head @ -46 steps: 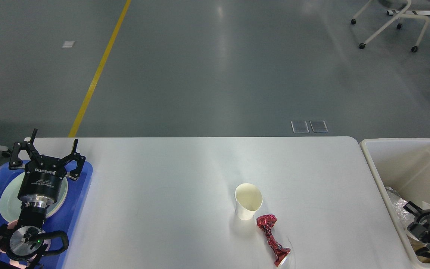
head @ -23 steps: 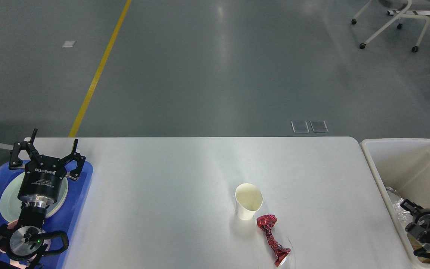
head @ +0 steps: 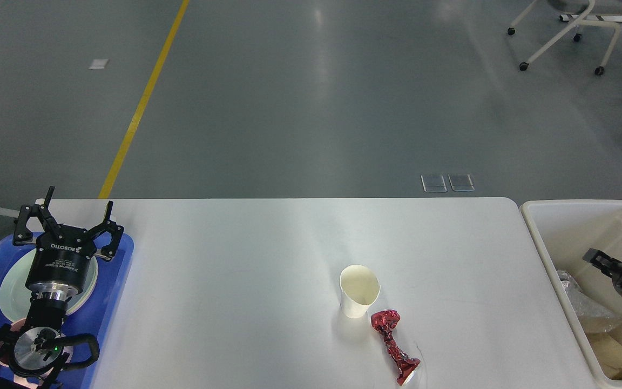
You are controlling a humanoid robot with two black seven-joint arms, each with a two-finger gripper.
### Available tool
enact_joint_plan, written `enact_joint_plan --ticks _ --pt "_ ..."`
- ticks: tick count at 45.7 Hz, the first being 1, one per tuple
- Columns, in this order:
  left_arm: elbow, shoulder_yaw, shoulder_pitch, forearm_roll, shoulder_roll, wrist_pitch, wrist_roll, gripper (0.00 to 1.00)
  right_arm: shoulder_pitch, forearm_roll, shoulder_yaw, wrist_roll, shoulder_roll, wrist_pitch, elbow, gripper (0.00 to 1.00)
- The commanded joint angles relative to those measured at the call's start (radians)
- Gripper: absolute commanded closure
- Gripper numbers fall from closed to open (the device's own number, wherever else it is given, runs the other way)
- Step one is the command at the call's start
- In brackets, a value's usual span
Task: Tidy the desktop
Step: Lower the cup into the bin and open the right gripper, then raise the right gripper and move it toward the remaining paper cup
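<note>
From the head view, the wide white rectangular table [head: 246,254] fills the lower frame, with a cream paper cup [head: 359,290] and a crumpled red foil wrapper [head: 394,346] touching near five o'clock. At eight o'clock the left tool [head: 68,219] hangs spread wide and empty over a round white plate [head: 8,289] in a blue plastic tray [head: 119,270]. At four o'clock the right tool [head: 608,259] sits over the cream rectangular bin [head: 548,237]; whether its fingers are parted I cannot tell.

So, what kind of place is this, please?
Probably a robot lab or industrial hall, not a home. The grey floor carries a yellow line like a marked lane, a wheeled chair frame stands on it, and the white desktop looks like a test bench.
</note>
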Motion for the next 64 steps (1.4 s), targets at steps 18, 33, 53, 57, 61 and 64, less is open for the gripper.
enact_joint_plan --ticks 18,33,53,57,61,64 --pt "0.000 0.000 0.000 0.000 0.000 0.000 0.000 0.04 0.788 -0.218 -0.352 0.000 0.020 0.659 0.411 0.00" --pt "0.000 0.000 0.000 0.000 0.000 0.000 0.000 0.04 1.201 -0.114 -0.410 -0.002 0.166 0.999 0.690 0.00" --pt "0.000 0.000 0.000 0.000 0.000 0.000 0.000 0.04 1.594 0.058 -0.418 -0.003 0.270 0.914 1.109 0.00" --pt "0.000 0.000 0.000 0.000 0.000 0.000 0.000 0.04 1.586 0.059 -0.420 -0.003 0.284 0.869 1.124 0.00" --pt "0.000 0.000 0.000 0.000 0.000 0.000 0.000 0.04 1.586 0.061 -0.420 -0.003 0.281 0.857 1.123 0.00" --pt "0.000 0.000 0.000 0.000 0.000 0.000 0.000 0.04 1.586 0.065 -0.423 -0.003 0.278 0.857 1.120 0.00"
